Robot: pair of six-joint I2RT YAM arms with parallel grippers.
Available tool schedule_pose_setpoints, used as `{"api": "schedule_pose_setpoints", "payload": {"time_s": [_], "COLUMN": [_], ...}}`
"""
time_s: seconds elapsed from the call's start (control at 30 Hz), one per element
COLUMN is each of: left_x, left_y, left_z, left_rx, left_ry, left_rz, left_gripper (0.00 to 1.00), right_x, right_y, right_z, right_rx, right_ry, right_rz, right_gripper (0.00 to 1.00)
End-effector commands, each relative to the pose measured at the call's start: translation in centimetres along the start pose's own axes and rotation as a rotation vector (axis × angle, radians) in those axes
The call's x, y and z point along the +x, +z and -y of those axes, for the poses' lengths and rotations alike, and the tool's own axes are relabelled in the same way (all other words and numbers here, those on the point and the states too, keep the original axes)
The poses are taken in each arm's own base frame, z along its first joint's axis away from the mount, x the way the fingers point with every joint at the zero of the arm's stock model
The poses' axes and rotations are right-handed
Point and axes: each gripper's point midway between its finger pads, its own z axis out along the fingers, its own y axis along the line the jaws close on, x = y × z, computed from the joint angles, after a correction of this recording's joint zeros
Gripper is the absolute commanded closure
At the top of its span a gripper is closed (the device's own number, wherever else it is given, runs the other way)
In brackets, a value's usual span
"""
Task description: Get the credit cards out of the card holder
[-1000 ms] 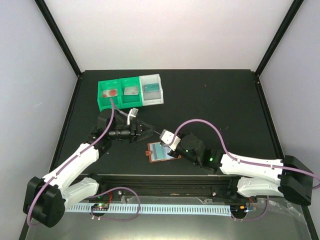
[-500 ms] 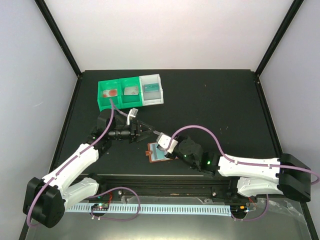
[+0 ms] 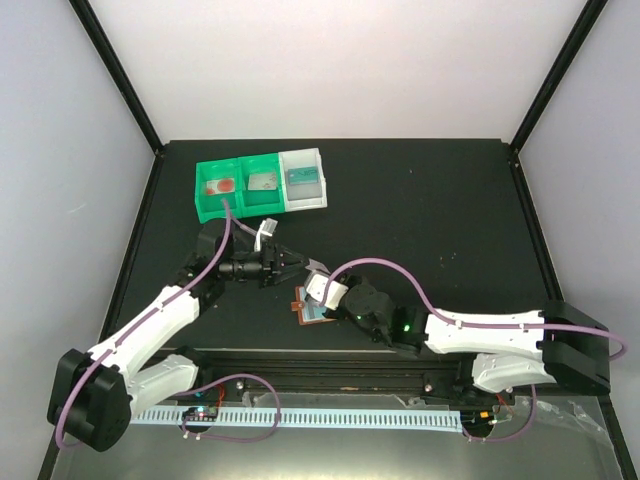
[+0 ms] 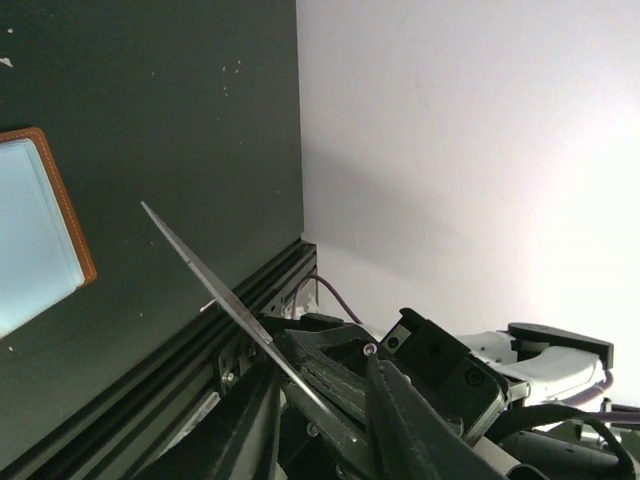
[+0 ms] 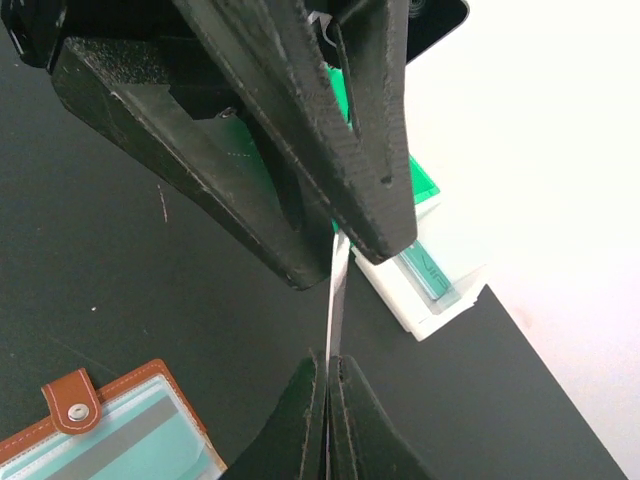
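The brown card holder (image 3: 311, 313) lies open on the black table, its pale blue pocket face (image 5: 120, 440) up with a card still inside. My right gripper (image 5: 327, 368) is shut on a thin whitish credit card (image 5: 337, 290), held edge-on above the table. The card's far end sits between the fingers of my left gripper (image 5: 341, 250), which stand a little apart around it. In the left wrist view the card (image 4: 215, 285) is a thin slanted line running onto one ribbed finger pad (image 4: 320, 375), with the holder (image 4: 66, 215) at the left edge.
A green bin (image 3: 235, 190) and a white bin (image 3: 303, 178) stand side by side at the back left, each with small items inside; the white one holds a teal card (image 5: 428, 268). A black rail (image 3: 330, 362) runs along the table's near edge.
My right gripper has carried the card left, over the holder, into the left gripper's fingers. The left jaws have narrowed around the card.
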Motion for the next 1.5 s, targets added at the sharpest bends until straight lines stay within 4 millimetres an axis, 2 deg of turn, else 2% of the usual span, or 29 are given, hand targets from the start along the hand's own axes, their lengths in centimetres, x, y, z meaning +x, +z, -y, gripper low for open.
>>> {"api": "schedule_pose_setpoints", "payload": {"time_s": [0.0,0.13,0.2,0.43,0.7,0.9,1.0,1.03,1.27,1.47], "left_x": [0.1,0.0,-0.1,-0.4,-1.5,-3.5,-5.0,-5.4,-9.5,-14.0], "left_y": [0.2,0.3,0.4,0.6,0.0,-1.4,-2.3,-2.6,-4.6,-6.6], "left_z": [-0.1,-0.3,-0.3,-0.8,-1.7,-1.1,-1.1,-1.3,-2.2,-3.7], "left_rx": [0.006,0.001,-0.002,-0.025,-0.090,-0.142,-0.193,-0.215,-0.305,-0.445], "left_ry": [0.038,0.048,0.057,0.085,0.103,0.207,0.241,0.243,0.283,0.288], "left_rz": [-0.010,-0.012,-0.011,-0.015,0.050,0.149,0.198,0.203,0.230,0.275], "left_gripper": [0.79,0.95,0.98,0.98,0.99,0.98,0.98,0.98,0.98,0.98], "right_x": [-1.7,-1.4,-1.3,-0.2,1.0,1.3,1.4,1.5,2.1,2.1], "right_y": [0.1,0.1,0.1,-0.4,-2.4,-4.1,-4.4,-4.4,-4.9,-5.4], "right_z": [0.7,0.8,0.9,0.8,1.7,2.6,2.5,2.4,3.0,3.0], "right_rx": [0.037,0.047,0.052,0.054,0.047,0.047,0.036,0.031,0.058,0.037], "right_ry": [0.014,0.019,0.032,0.086,0.221,0.339,0.375,0.388,0.508,0.510], "right_rz": [0.035,0.024,0.020,-0.002,-0.049,-0.023,-0.021,-0.024,-0.061,-0.049], "right_gripper": [0.99,0.99,0.96,0.73,0.44,0.24,0.04,0.01,0.00,0.00]}}
